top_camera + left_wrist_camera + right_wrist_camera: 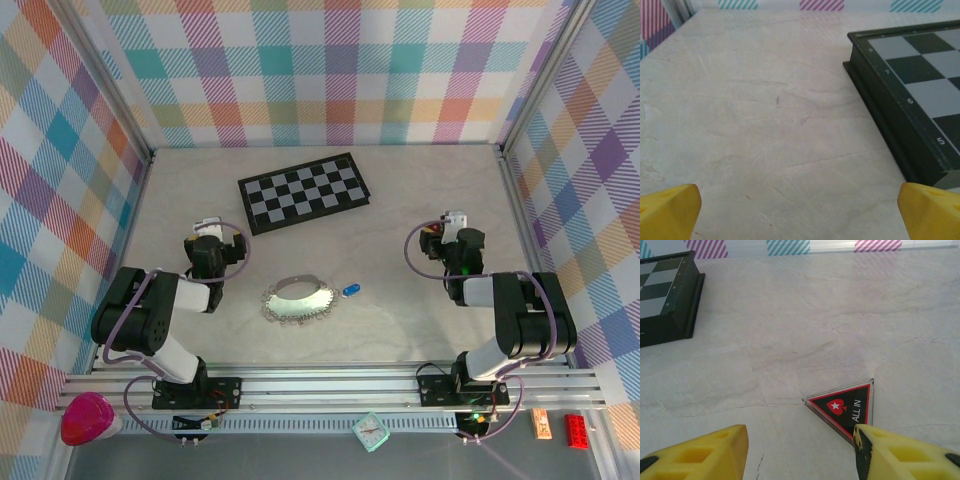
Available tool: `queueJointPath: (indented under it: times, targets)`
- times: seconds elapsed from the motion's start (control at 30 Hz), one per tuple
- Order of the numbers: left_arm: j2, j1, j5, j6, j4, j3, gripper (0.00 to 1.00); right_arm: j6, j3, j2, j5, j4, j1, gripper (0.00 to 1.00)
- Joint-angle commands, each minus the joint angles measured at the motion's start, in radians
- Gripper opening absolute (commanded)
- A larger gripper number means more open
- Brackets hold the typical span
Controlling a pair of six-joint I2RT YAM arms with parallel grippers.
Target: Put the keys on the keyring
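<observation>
Top external, blue key [351,290] just beside keyring [297,300]

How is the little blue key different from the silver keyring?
The blue key is tiny and bright blue; the keyring is far bigger and silver. The blue key is one piece; the keyring is a curved loop fringed with many small keys. Both lie on the table, close but apart.

The keyring [296,303] is silver, the key [351,290] blue, the chessboard [304,192] black-and-white checked.
</observation>
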Motion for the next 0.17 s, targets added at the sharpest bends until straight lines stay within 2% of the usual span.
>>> queueJointPath:
  times: [0.0, 0.13]
  targets:
    - [-0.008, 0.03, 0.036, -0.026, -0.019, 0.021, 1.0, 0.016, 0.02, 0.011, -0.017, 0.0, -0.007, 0.6]
    - [-0.011, 0.031, 0.089, -0.008, -0.029, 0.024, 1.0, 0.018, 0.022, 0.011, -0.019, -0.003, -0.008, 0.66]
